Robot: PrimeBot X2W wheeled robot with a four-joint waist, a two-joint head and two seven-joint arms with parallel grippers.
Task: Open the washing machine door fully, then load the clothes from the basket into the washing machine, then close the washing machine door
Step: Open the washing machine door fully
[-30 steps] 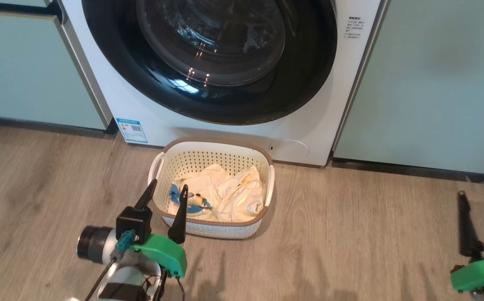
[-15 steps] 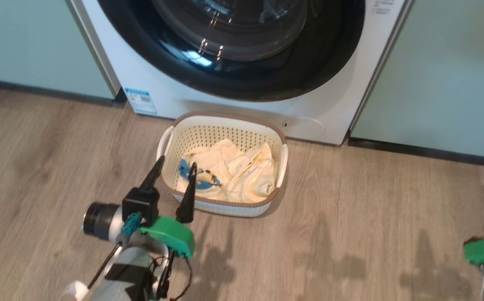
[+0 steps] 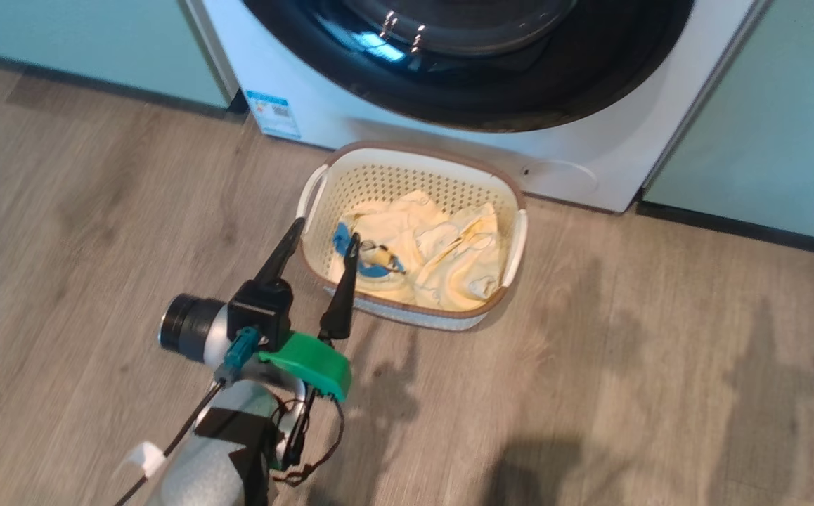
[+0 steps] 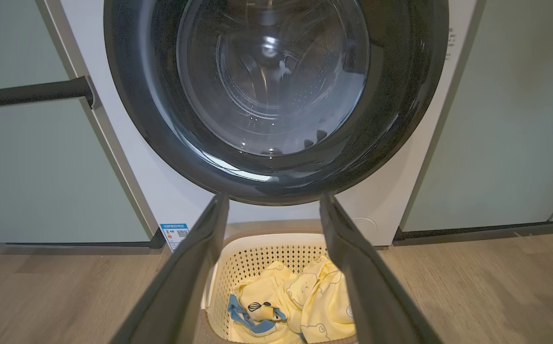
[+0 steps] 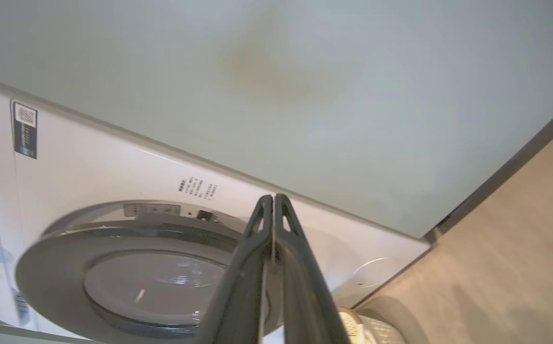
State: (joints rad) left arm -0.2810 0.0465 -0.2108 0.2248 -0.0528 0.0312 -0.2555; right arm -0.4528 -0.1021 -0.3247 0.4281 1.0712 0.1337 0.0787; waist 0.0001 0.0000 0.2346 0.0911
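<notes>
**A:** Where are we standing with the door [image 4: 276, 91]?

**B:** We are seeing it standing ajar, not yet fully opened. So we are judging the opening to be the step in hand.

**A:** Which arm are we favouring?

**B:** The right one. The right gripper [image 5: 274, 198] is pressing its fingers together with nothing between them. It is pointing at the washer's front just past the door's rim, on the side where the small printed label [image 5: 197, 187] is sitting. It is the nearer of the two, we are judging, though apart from the door.

**A:** And the left gripper [image 3: 327, 230]?

**B:** It is hanging with fingers spread wide and empty by the near left corner of the basket [image 3: 407, 179]. From there the door is lying ahead and higher up.

**A:** Where are the clothes [image 3: 442, 260] lying?

**B:** Heaped in the basket, which is sitting on the floor [image 3: 98, 211] just in front of the washer, below the door.

**A:** So what are we watching for?

**B:** We are expecting the door to be swinging out above the basket.
</notes>
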